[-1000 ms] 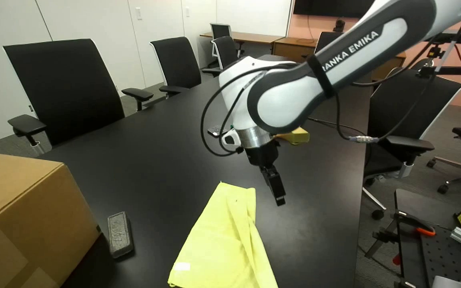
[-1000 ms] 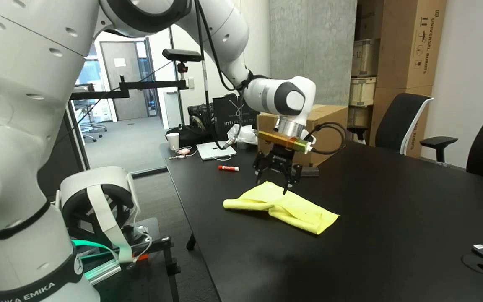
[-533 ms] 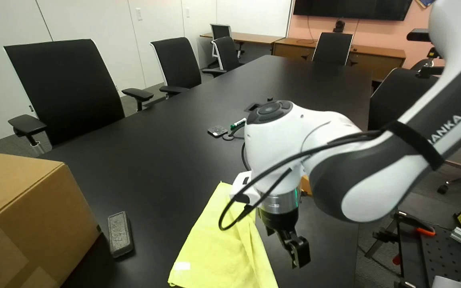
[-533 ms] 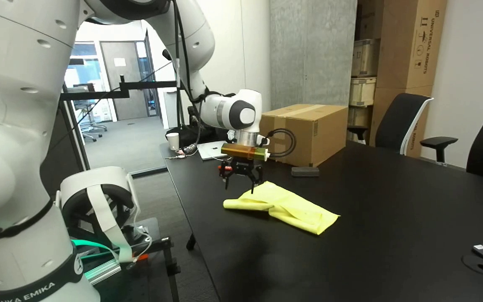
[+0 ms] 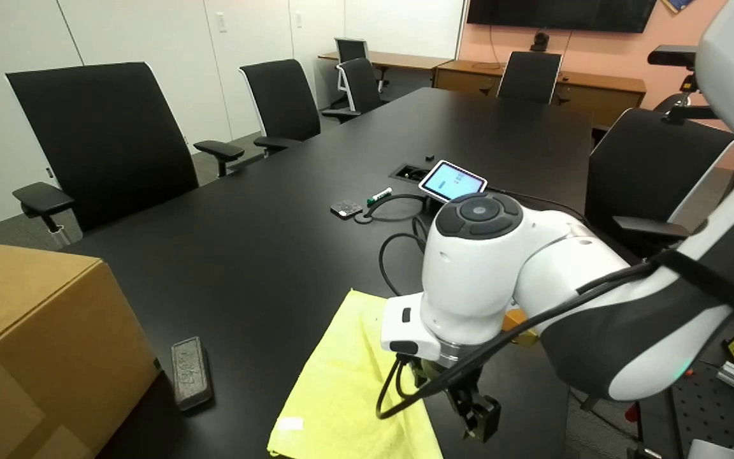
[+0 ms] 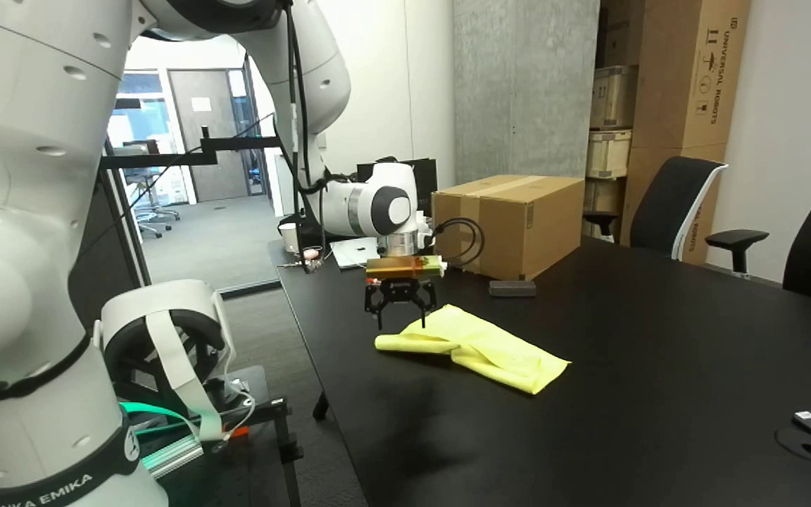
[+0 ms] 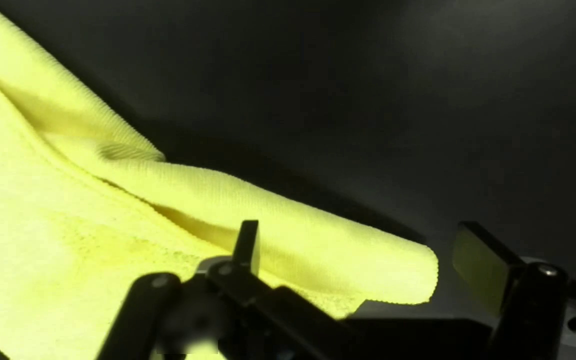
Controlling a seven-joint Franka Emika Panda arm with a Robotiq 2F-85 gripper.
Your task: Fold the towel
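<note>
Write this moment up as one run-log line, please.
black two-finger gripper: open; yellow cloth towel: creased, on black flat tabletop; wrist view: curled towel end appears between the jaws; grasp: none yet

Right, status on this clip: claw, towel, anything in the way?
Claw open, holding nothing, hovering near one end of the towel. Towel rumpled, one edge curled. Box and dark block apart from it, likely no obstacle.
</note>
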